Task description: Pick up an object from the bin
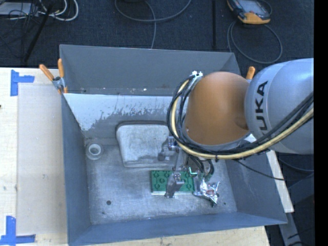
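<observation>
My gripper (173,184) hangs low over the bin's floor, right of centre near the front, its fingers reaching down onto a flat green block (163,181) with studs on top. A crumpled silver foil piece (209,191) lies just right of the green block. A pale grey rectangular tray-like piece (139,143) lies behind the gripper, in the middle of the bin. Whether the fingers are round the green block is hidden by the gripper's own body.
A small clear tape ring (94,150) lies at the left of the bin floor. The arm with its orange cover and looped cables overhangs the bin's right half. Bare floor lies at the front left.
</observation>
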`<state>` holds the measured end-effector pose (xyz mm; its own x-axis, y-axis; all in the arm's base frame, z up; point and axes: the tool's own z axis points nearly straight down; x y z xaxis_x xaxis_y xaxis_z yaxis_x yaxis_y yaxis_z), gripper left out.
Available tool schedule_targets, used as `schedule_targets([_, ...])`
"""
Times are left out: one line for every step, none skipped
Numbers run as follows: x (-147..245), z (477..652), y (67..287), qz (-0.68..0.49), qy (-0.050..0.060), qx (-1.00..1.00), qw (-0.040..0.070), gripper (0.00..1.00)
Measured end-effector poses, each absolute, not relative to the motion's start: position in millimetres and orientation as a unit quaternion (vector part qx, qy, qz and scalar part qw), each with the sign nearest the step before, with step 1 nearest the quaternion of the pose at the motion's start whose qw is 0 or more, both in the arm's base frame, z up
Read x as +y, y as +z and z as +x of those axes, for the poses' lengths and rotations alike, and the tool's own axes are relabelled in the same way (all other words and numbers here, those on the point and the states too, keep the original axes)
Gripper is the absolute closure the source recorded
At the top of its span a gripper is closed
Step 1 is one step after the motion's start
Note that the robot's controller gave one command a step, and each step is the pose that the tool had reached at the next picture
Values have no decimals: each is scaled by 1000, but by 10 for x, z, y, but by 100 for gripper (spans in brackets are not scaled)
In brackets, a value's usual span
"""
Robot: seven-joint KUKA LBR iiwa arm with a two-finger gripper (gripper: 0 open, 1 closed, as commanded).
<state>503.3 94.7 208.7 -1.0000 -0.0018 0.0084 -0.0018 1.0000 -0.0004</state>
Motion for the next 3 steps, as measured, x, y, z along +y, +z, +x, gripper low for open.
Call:
schedule_targets([414,5124,826,2,-1,-1000,-4,0])
schedule_targets([401,5109,813,0,-1,-1000,0,100])
schedule_targets([354,5252,2092,-8,0,-1000,-4,100])
